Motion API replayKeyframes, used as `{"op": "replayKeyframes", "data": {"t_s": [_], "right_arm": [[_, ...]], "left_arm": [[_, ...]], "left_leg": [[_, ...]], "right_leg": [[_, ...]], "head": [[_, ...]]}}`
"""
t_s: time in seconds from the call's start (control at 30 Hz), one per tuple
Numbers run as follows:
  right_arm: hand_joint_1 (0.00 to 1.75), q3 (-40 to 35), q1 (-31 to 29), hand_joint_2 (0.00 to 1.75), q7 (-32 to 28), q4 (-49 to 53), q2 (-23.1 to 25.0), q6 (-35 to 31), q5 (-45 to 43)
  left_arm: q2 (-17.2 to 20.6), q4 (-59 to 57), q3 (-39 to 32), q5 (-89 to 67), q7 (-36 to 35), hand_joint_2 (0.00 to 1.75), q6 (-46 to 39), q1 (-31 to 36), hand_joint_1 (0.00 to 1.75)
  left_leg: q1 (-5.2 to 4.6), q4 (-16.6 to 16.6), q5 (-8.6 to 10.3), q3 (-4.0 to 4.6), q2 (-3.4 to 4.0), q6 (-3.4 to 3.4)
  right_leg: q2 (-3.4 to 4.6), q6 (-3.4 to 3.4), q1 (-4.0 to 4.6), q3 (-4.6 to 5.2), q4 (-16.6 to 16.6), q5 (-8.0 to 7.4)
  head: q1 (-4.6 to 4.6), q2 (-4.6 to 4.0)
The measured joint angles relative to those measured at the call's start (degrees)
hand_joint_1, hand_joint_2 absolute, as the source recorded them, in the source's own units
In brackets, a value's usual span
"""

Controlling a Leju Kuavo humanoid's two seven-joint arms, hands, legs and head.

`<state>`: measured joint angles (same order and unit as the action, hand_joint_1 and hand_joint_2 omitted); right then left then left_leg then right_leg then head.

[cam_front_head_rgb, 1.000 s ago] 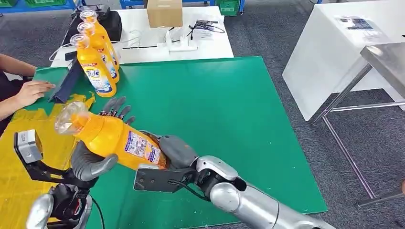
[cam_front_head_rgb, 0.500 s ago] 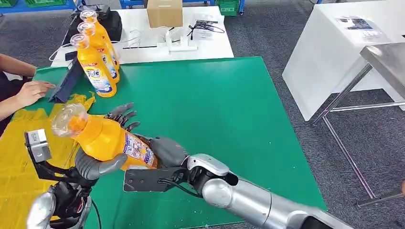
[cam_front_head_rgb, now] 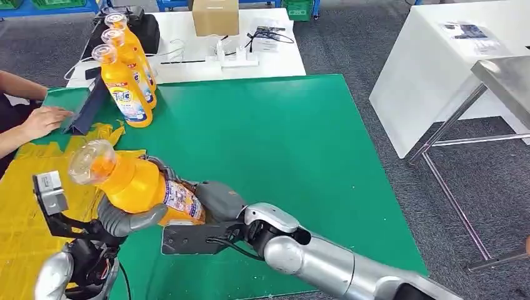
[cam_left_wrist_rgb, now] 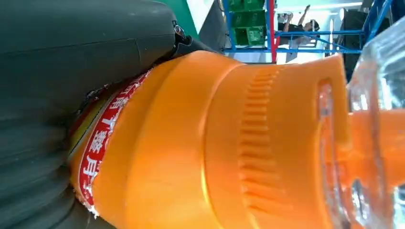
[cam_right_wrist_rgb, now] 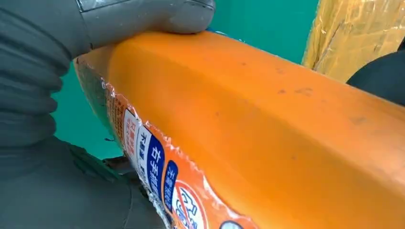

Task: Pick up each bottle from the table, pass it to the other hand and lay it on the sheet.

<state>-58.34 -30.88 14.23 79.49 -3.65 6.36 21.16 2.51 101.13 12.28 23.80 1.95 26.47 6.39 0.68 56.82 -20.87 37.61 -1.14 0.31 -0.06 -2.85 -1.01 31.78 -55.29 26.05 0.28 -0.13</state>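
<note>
The orange bottle (cam_front_head_rgb: 140, 187) was held in the air between both hands, its clear cap (cam_front_head_rgb: 90, 161) pointing away from the robot and toward the yellow sheet (cam_front_head_rgb: 19, 206). The left hand (cam_front_head_rgb: 125, 215) was wrapped under the bottle's shoulder with its thumb curled across the near side; over the preceding second its fingers, which had stood spread beyond the bottle, folded down onto the body, so this hand now gripped the bottle. The right hand (cam_front_head_rgb: 215, 199) clasped the labelled base end, its thumb lying along the upper edge of the bottle in the right wrist view (cam_right_wrist_rgb: 143, 16). Whether the right hand's grip had begun to loosen could not be told, since the bottle hid its fingers. In the same interval the right hand and the bottle shifted slightly toward the left hand's side, and the left hand slightly toward them. Judged from this, the handover was at its midpoint: the receiving hand had closed, and release by the right hand was the step outstanding before the bottle could be laid down. The sheet lay just beyond and outboard of the left hand, on the green table (cam_front_head_rgb: 281, 137). Farther out, well apart from both hands, three more bottles (cam_front_head_rgb: 125, 69) stood upright in a row at the table's far edge, and a person's hand (cam_front_head_rgb: 40, 119) rested beside them.
</note>
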Motion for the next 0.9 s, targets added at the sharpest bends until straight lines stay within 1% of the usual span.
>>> {"op": "replayKeyframes", "data": {"t_s": [0.1,0.13,0.17,0.23,0.27,0.3,0.33,0.43,0.5,0.6,0.67,0.73,0.77,0.83,0.9], "right_arm": [[1.75,0.09,0.48,1.75,-0.57,0.02,-0.22,-0.33,0.46],[0.14,0.11,0.55,1.75,-0.59,0.02,-0.29,-0.35,0.50],[0.00,0.13,0.62,1.75,-0.65,0.02,-0.31,-0.39,0.70],[0.00,0.69,1.27,1.75,-0.70,0.13,-0.44,-1.26,1.85],[0.00,1.20,2.10,0.00,-0.70,0.31,-0.75,-2.17,2.95],[0.00,1.80,3.37,0.00,-0.76,0.79,-1.12,-3.28,4.46],[0.00,2.52,4.63,0.00,-1.01,1.51,-1.34,-4.16,5.91],[0.00,7.09,10.82,0.00,-2.31,5.34,-3.38,-5.77,11.81],[0.00,12.20,16.08,0.00,-3.21,9.82,-4.70,-6.01,16.71],[0.00,19.40,24.38,0.00,-4.22,18.22,-5.25,-6.29,20.72],[0.00,24.88,28.61,0.00,-4.83,24.18,-5.95,-6.05,21.64],[0.00,28.59,31.31,0.00,-5.44,28.16,-6.32,-5.92,21.96],[0.00,29.93,32.35,0.00,-5.88,29.54,-6.54,-6.08,21.85],[0.00,33.17,34.56,0.00,-7.19,32.77,-7.08,-6.21,20.06],[0.00,37.32,35.94,0.00,-8.42,35.61,-7.48,-5.85,17.24]], "left_arm": [[0.09,0.00,-0.02,-0.09,0.07,1.75,0.37,-0.06,1.75],[0.09,0.00,0.00,-0.09,0.07,1.75,0.37,-0.08,1.75],[0.11,0.00,0.00,-0.20,0.07,1.75,0.35,-0.10,1.75],[0.11,0.00,0.00,-1.27,0.37,1.75,0.13,-0.10,1.75],[0.11,0.00,0.04,-1.97,0.57,1.75,-0.13,-0.12,1.75],[0.13,0.00,0.15,-2.56,0.79,1.75,-0.26,-0.26,1.75],[0.20,0.00,0.20,-3.26,1.03,1.75,-0.59,-0.49,1.75],[1.18,0.41,-0.81,-10.32,2.75,1.75,-2.70,-1.33,1.75],[3.15,0.79,-2.42,-20.88,4.52,1.75,-5.71,-2.34,1.75],[5.95,1.16,-5.33,-42.36,8.60,1.75,-13.60,-4.34,1.75],[7.19,1.16,-7.79,-51.27,11.19,1.75,-16.99,-5.88,1.75],[8.57,1.16,-9.38,-59.30,11.74,1.75,-21.06,-6.78,1.75],[8.94,1.14,-9.75,-64.40,11.71,1.75,-23.46,-7.13,1.75],[10.82,0.63,-10.41,-76.44,10.73,1.75,-27.92,-7.88,1.75],[13.71,-1.36,-10.80,-87.91,9.15,1.75,-31.11,-8.54,1.75]], "left_leg": [[0.00,0.00,0.00,0.03,0.03,0.00],[0.00,0.00,0.00,0.03,0.03,0.00],[0.00,0.00,0.00,0.03,0.03,0.00],[0.00,0.00,0.00,0.02,0.01,0.00],[0.00,0.00,0.00,0.02,-0.01,0.00],[0.00,0.00,0.00,0.04,-0.04,0.00],[-0.01,0.00,0.00,0.08,-0.04,0.00],[-0.02,0.01,0.00,0.10,-0.15,0.00],[-0.02,0.00,-0.02,0.12,-0.10,0.00],[-0.01,0.00,-0.03,0.12,-0.09,-0.01],[0.01,-0.02,-0.07,0.12,-0.07,-0.06],[0.02,-0.03,-0.10,0.11,-0.05,-0.08],[0.02,-0.03,-0.18,0.10,-0.06,-0.17],[0.01,-0.03,-0.18,0.09,-0.06,-0.17],[0.01,-0.03,-0.16,0.09,-0.05,-0.15]], "right_leg": [[0.01,0.00,0.00,0.05,0.00,0.00],[0.01,0.00,0.00,0.05,0.00,0.00],[0.01,0.00,0.00,0.06,0.00,0.00],[0.00,0.00,0.00,0.06,0.00,0.00],[0.00,0.00,0.00,0.05,0.00,0.00],[-0.01,0.00,0.00,-0.02,0.00,0.00],[-0.01,0.00,0.00,-0.44,0.00,0.00],[-0.07,-0.01,0.00,-0.58,0.00,0.01],[-0.05,-0.01,0.01,-0.53,0.00,0.01],[-0.05,0.02,0.02,-0.49,0.00,0.03],[-0.05,0.04,0.04,-0.44,0.00,0.06],[-0.04,0.05,0.04,0.09,0.00,0.11],[-0.04,0.04,0.04,0.10,0.00,0.20],[-0.04,0.02,0.02,0.09,0.01,0.19],[-0.03,-0.01,0.02,0.09,0.01,0.16]], "head": [[-0.02,0.00],[-0.02,0.00],[-0.02,0.00],[-0.02,0.00],[-0.02,0.00],[0.00,0.00],[-0.02,0.00],[0.00,0.00],[0.02,0.00],[-0.04,0.00],[-0.02,0.00],[-0.02,0.00],[-0.02,0.00],[-0.02,0.00],[-0.02,0.00]]}}
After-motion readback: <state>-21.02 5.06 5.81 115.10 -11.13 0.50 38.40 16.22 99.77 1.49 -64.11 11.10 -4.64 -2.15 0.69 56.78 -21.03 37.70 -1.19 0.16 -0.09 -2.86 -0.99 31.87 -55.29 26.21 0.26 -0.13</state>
